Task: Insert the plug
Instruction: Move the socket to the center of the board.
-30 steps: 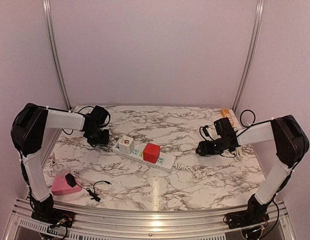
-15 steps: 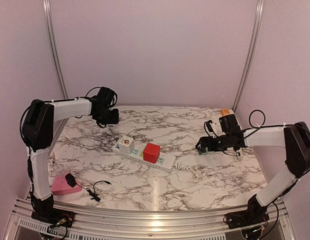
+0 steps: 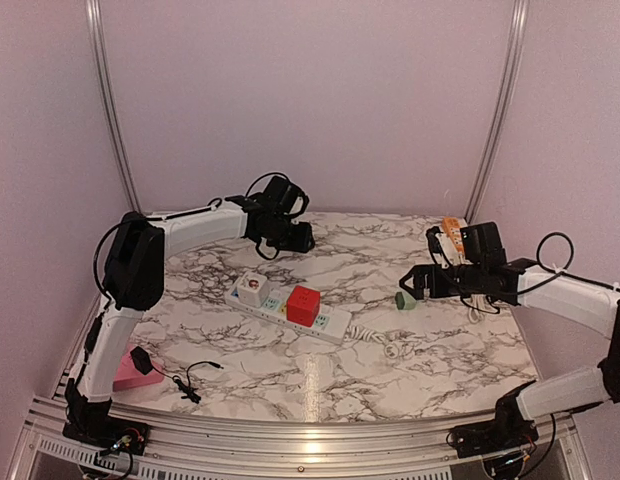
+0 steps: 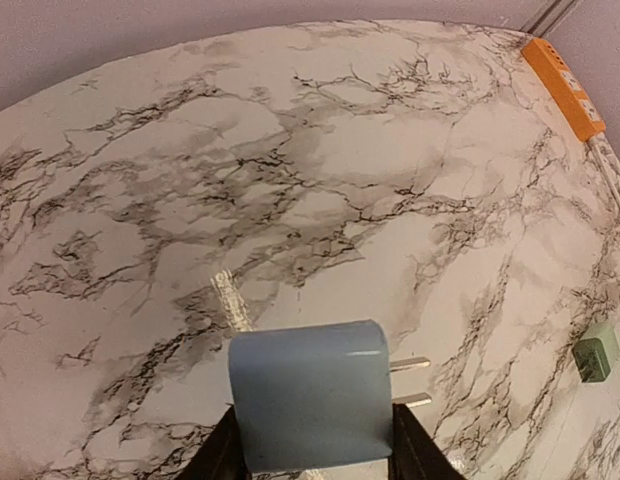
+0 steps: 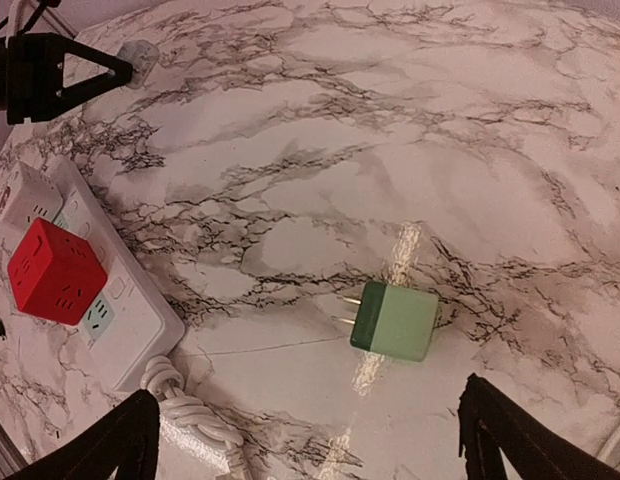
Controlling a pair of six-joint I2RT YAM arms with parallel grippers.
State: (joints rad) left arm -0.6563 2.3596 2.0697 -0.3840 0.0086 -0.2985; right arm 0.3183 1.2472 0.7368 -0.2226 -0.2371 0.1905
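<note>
Holding one pale blue plug (image 4: 308,392), the left gripper (image 4: 315,450) is clamped on it; one green plug (image 5: 395,320) lies on the marble table (image 5: 490,120), right gripper (image 5: 305,420) wide apart.

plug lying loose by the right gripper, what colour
Pale green plug, darker at the prongs; right wrist view.

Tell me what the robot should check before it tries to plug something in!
1. The left gripper pinches the pale blue square plug: ok.
2. Its two metal prongs stick out free: ok.
3. The right gripper is open, apart from the light green plug lying on the marble table: ok.
4. Bare spot on the long white power strip beside the red cube adapter: ok.
5. Blue plug lined up over the strip: not ok, it is off toward the back.
</note>
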